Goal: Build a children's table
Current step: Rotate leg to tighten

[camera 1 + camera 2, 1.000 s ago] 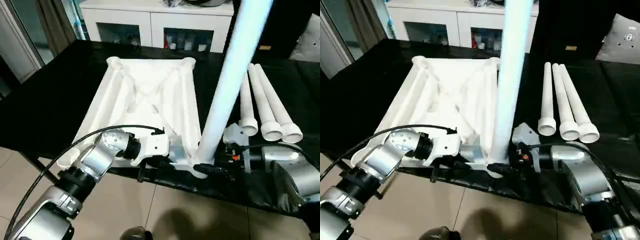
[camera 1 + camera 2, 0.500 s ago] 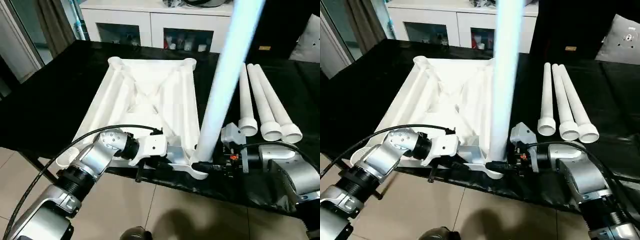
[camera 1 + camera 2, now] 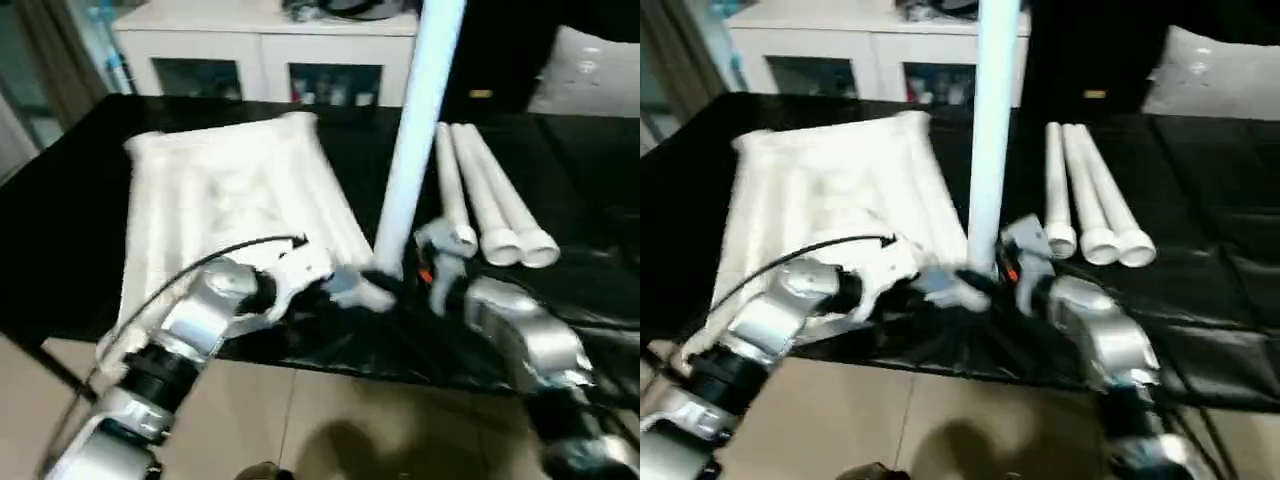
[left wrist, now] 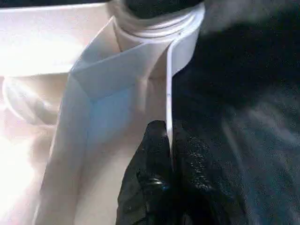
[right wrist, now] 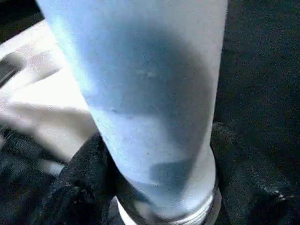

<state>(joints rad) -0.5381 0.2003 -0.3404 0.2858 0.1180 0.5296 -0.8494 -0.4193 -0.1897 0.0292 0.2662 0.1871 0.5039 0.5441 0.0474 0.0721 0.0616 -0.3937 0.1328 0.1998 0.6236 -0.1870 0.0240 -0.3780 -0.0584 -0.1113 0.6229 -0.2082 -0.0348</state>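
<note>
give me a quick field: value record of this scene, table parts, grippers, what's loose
table top: white table top lying ribbed side up on the black work table
standing leg: one white leg upright at the top's near right corner
left gripper: left gripper shut on the top's thin edge wall near that corner
right gripper: right gripper shut on the leg, fingers either side of its base
loose legs: three spare legs lying side by side on the work table, right of the top

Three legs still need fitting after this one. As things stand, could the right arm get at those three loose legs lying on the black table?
Probably not yet. The right gripper is shut on the upright leg at the tabletop corner. The three loose legs lie uncovered just beyond it, so once it lets go, the way looks free.
</note>
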